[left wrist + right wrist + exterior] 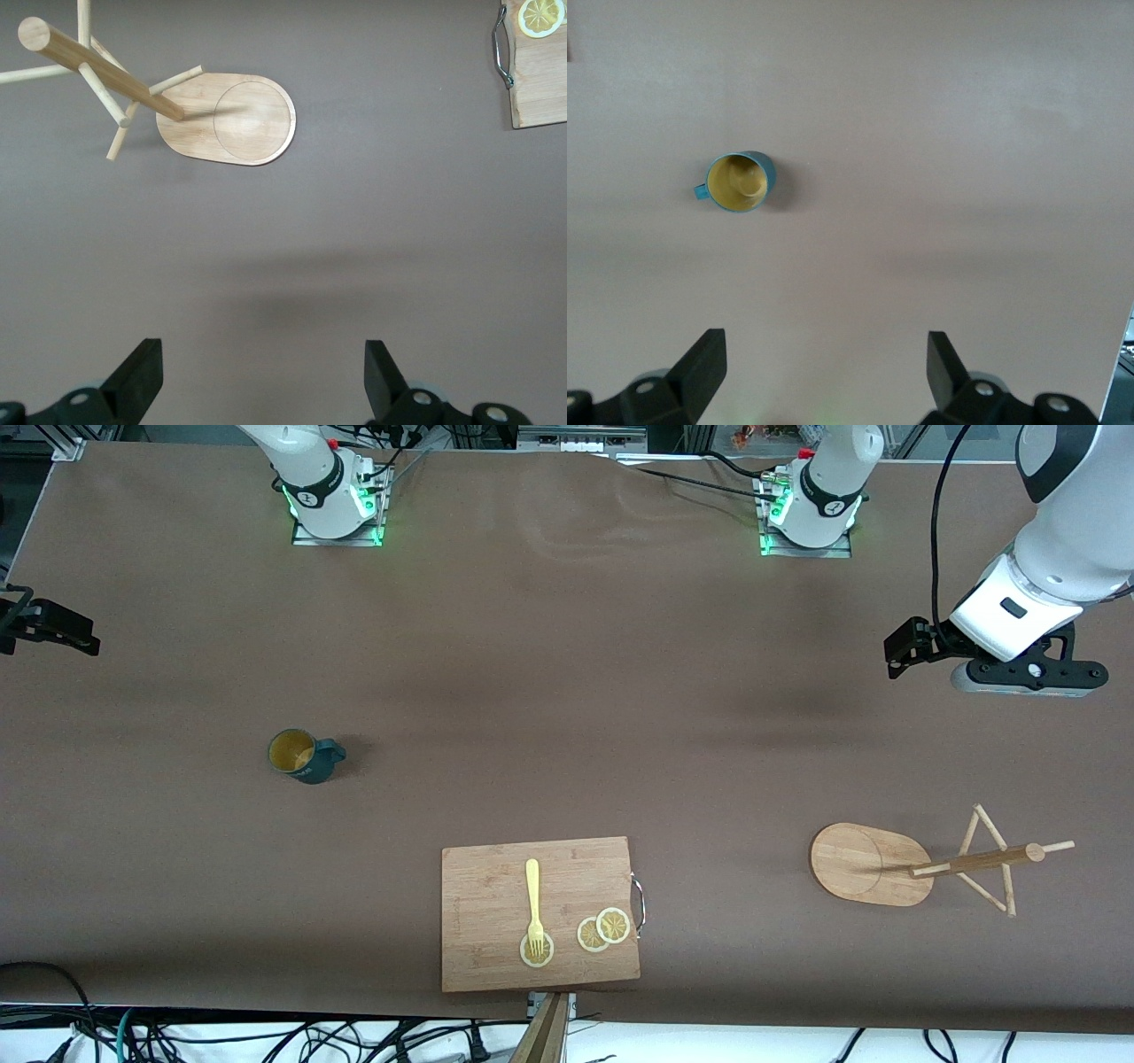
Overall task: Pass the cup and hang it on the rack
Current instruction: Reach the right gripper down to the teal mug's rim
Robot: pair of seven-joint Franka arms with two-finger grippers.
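The dark teal cup (306, 755) stands upright on the brown table toward the right arm's end, tan inside showing, handle pointing toward the left arm's end. It also shows in the right wrist view (740, 181). The bamboo rack (886, 864) stands on its oval base toward the left arm's end, near the front camera, and shows in the left wrist view (226, 119). My left gripper (264, 372) is open and empty, high over bare table beside the rack. My right gripper (827, 367) is open and empty, high over bare table, apart from the cup; in the front view only its black wrist part (35, 624) shows.
A rectangular wooden cutting board (478, 948) lies at the table's edge nearest the front camera, with a yellow fork (532, 895) and lemon slices (602, 928) on it. Its metal handle shows in the left wrist view (502, 49). Cables lie below that table edge.
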